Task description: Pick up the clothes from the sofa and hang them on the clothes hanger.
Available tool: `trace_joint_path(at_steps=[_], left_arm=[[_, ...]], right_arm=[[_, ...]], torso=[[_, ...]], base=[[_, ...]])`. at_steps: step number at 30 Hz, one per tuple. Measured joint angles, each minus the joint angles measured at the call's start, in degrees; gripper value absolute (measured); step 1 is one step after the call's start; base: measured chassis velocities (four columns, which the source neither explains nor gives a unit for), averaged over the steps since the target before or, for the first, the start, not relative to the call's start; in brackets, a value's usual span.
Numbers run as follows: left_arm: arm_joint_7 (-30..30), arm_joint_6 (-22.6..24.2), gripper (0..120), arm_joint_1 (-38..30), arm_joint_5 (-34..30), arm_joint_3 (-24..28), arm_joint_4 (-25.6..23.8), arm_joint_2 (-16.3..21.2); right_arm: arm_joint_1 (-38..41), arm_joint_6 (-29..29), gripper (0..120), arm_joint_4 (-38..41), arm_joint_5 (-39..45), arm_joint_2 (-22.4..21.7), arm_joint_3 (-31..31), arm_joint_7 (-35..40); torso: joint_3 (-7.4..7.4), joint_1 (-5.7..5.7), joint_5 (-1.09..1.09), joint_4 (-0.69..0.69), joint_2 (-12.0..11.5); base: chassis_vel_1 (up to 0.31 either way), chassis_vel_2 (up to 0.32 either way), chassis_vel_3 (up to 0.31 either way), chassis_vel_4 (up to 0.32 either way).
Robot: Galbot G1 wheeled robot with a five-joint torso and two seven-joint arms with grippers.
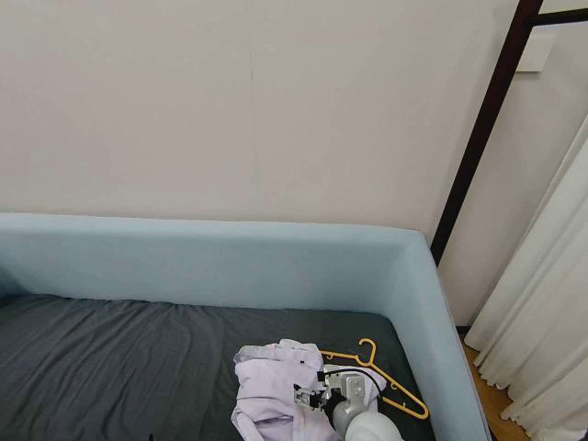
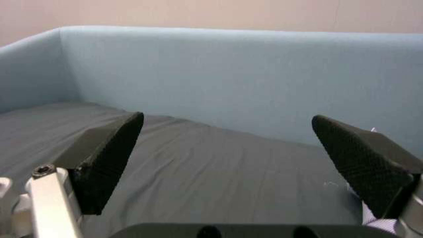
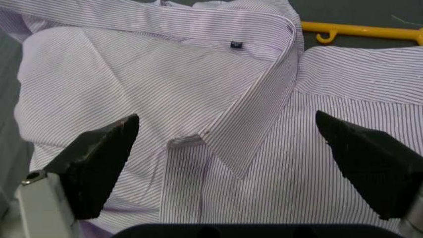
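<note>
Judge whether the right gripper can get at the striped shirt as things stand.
Probably yes: the right gripper hangs open just above the striped shirt, nothing between them; the yellow hanger lies aside.

Shirt (image 3: 132, 89) — thin matt cloth

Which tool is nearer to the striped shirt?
Right. The right tool hangs open over the striped shirt; the left tool is open over the dark seat beside it.

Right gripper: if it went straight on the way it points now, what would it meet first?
Most likely the striped shirt, near its collar, which lies straight ahead of the open right gripper. Depth is hard to judge.
</note>
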Motion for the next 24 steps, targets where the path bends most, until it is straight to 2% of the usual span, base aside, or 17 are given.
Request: trace_joint_path(at_steps=[5,8,11,12,13,15,20,24], left_arm=[[0.0,0.0,100,-0.2,-0.1,0.1,0.4,0.3],[0.0,-0.1,100,-0.4,-0.2,0.1,0.6,0.4],[0.0,-0.3,100,-0.6,-0.5,0.3,0.7,0.5],[0.0,-0.3,100,-0.6,-0.5,0.3,0.7,0.5],[0.0,-0.3,100,-0.7,-0.6,0.3,0.7,0.6],[0.0,-0.3,100,-0.8,-0.7,0.3,0.8,0.7],[0.1,-0.3,100,-1.1,-0.8,0.4,1.1,0.9],[0.1,-0.3,100,-1.3,-0.9,0.5,1.2,0.9]], right_arm=[[-0.1,1.0,100,-2.5,-1.6,2.1,-0.6,1.2],[0.1,1.1,93,-3.7,-1.6,3.2,-1.1,1.6],[0.2,1.1,80,-5.6,-3.2,4.7,-1.6,1.3],[0.2,1.1,80,-5.6,-3.2,4.7,-1.6,1.3],[0.2,1.1,73,-6.5,-3.8,5.1,-1.6,1.3],[0.1,1.2,63,-7.0,-3.9,5.2,-1.5,1.4],[-0.1,1.4,51,-7.0,-3.9,5.0,-1.4,1.5],[-0.6,1.5,33,-5.7,-3.6,4.8,-1.6,1.9]], torso=[[0.0,0.0,0.0,0.0,0.0],[0.0,0.0,0.01,0.0,0.0],[0.0,0.0,0.02,0.0,0.0],[0.0,0.0,0.02,0.0,0.0],[0.0,0.0,0.02,0.0,0.0],[0.0,0.0,0.01,0.0,0.0],[0.0,0.0,0.01,0.0,0.0],[0.0,0.0,0.02,0.0,0.0]], base=[[0.0,0.0,0.0,0.0],[0.0,0.0,0.0,0.0],[0.0,0.0,0.0,0.0],[0.0,0.0,0.0,0.0],[0.0,0.0,0.0,0.0],[0.0,0.0,0.0,0.0],[0.0,0.0,0.0,0.0],[0.0,0.0,0.0,0.0]])
